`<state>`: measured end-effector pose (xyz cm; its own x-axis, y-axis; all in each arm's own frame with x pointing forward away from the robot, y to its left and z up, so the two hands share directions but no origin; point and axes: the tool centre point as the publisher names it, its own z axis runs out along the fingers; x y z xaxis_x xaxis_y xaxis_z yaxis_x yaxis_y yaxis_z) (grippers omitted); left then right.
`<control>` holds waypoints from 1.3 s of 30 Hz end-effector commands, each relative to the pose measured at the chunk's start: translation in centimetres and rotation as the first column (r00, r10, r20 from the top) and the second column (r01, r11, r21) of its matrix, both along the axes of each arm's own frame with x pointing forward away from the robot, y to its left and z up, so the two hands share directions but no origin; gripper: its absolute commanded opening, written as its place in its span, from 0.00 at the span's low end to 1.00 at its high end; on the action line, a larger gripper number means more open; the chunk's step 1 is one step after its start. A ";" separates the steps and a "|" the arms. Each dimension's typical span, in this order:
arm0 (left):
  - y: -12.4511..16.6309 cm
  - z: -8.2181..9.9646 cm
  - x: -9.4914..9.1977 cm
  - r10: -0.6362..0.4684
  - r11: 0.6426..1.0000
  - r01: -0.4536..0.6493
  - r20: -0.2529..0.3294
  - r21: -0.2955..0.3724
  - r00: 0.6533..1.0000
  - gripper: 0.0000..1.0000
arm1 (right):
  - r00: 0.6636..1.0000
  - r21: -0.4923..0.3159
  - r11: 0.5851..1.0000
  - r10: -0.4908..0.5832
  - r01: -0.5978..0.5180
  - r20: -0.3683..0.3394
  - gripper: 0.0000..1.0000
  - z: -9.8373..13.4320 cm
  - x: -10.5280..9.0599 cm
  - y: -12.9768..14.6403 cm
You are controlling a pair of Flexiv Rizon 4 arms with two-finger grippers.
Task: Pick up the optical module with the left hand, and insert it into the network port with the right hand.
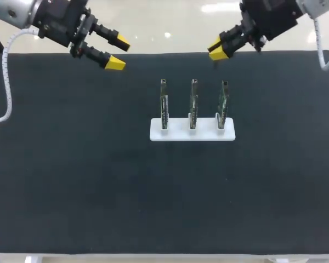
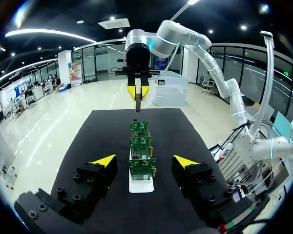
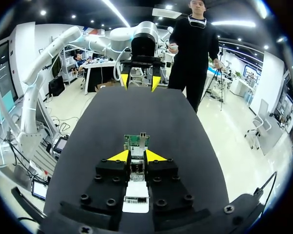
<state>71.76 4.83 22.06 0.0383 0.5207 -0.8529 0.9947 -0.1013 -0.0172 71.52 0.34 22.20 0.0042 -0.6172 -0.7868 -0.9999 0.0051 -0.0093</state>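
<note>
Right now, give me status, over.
Left pincer open, empty. Right pincer shut on optical module. Three boards upright in white rack; nothing blocking them.

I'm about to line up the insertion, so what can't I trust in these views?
- Head view: the circuit boards stand edge-on in the white holder; ports too small to see.
- Left wrist view: each nearer board covers part of the one behind.
- Right wrist view: the right claw, shut on the optical module, hides its tip and all but one board's top.

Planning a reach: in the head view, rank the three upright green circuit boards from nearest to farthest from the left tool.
1. Left green circuit board, toward the left tool.
2. Middle green circuit board.
3. Right green circuit board, farthest.
</note>
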 end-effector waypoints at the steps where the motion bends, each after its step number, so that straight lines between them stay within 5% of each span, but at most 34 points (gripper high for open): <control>1: -0.1 0.0 0.1 -0.002 1.000 0.002 -0.002 0.004 1.000 1.00 | 1.000 0.013 1.000 0.008 -0.008 -0.006 0.00 -0.6 0.1 -1.0; 39: -0.1 0.0 0.1 -0.002 1.000 0.002 -0.002 0.004 1.000 1.00 | 1.000 0.003 1.000 0.016 -0.016 -0.009 0.00 -3.7 1.2 -2.1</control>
